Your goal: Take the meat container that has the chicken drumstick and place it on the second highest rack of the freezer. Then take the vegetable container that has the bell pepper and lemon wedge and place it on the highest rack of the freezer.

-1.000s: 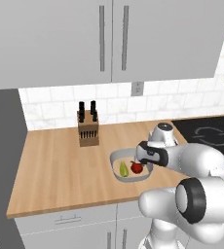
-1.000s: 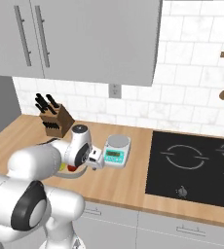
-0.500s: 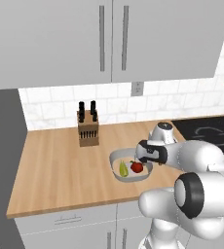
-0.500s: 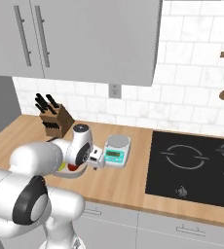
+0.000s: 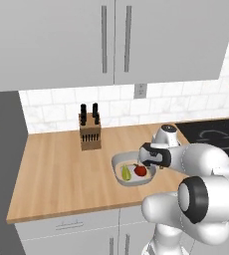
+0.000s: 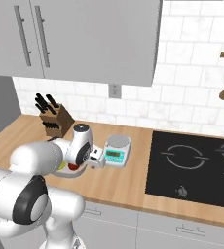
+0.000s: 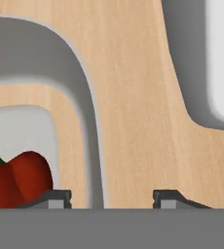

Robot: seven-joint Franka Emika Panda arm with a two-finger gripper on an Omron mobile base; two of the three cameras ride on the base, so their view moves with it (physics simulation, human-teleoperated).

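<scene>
The vegetable container (image 5: 117,160) is a shallow grey tray on the wooden counter, holding the red bell pepper (image 5: 140,170) and the yellow-green lemon wedge (image 5: 126,173). My gripper (image 5: 150,166) hangs low over the tray's right rim. In the hand view the gripper (image 7: 112,198) straddles the container's wall (image 7: 82,97): one fingertip (image 7: 55,197) is inside beside the bell pepper (image 7: 16,177), the other (image 7: 170,198) outside over bare wood. Gaps show on both sides of the wall, so the jaws stand open and touch nothing. The right base view shows the bell pepper (image 6: 74,168) just under my hand.
A knife block (image 5: 89,133) stands at the back of the counter. A kitchen scale (image 6: 117,151) sits just right of the tray, its corner close to my hand (image 7: 221,58). The black cooktop (image 6: 196,165) lies further right. A tall grey appliance side (image 5: 2,174) borders the counter's left.
The fingers have drawn closer together around the tray's rim. The arm, the tray and its contents have barely moved.
</scene>
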